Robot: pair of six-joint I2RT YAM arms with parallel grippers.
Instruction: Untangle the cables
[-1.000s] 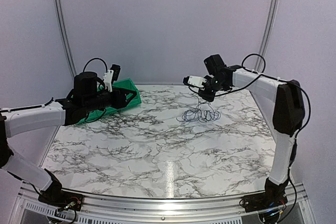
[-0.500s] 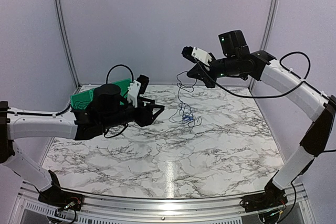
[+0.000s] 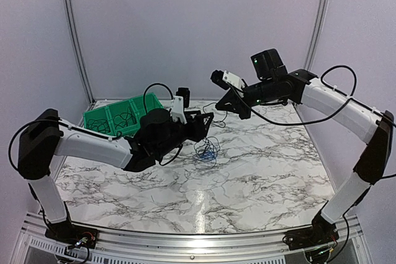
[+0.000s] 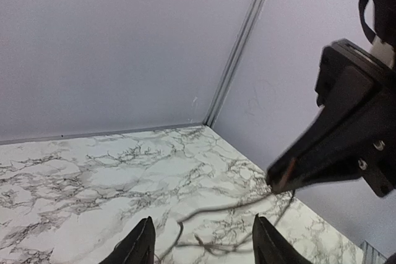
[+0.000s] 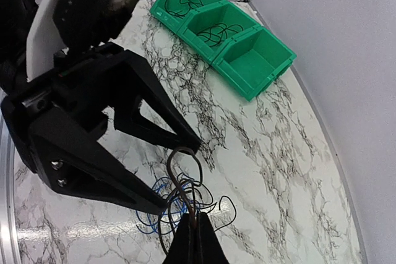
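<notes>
The cables (image 3: pixel 207 148) are a loose tangle of thin black and dark-blue wires. The tangle hangs from my right gripper (image 3: pixel 218 108), with its lower loops on or just above the marble table (image 3: pixel 260 171). In the right wrist view, the right gripper (image 5: pixel 195 217) is shut on black strands, and the tangle (image 5: pixel 179 202) spreads below it. My left gripper (image 3: pixel 207 123) is open just left of the hanging strands. In the left wrist view, its gripper (image 4: pixel 203 219) has cable strands (image 4: pixel 210 242) lying between the spread fingers. The right gripper's tip (image 4: pixel 276 179) shows there too.
A green three-compartment bin (image 3: pixel 117 115) stands at the back left; in the right wrist view the bin (image 5: pixel 247 66) has coiled wires in two compartments. Grey walls close the back and sides.
My left arm has swung right, and its open gripper has reached the hanging strands. My right gripper lifted the tangle, then dipped slightly and shifted left, still holding it.
</notes>
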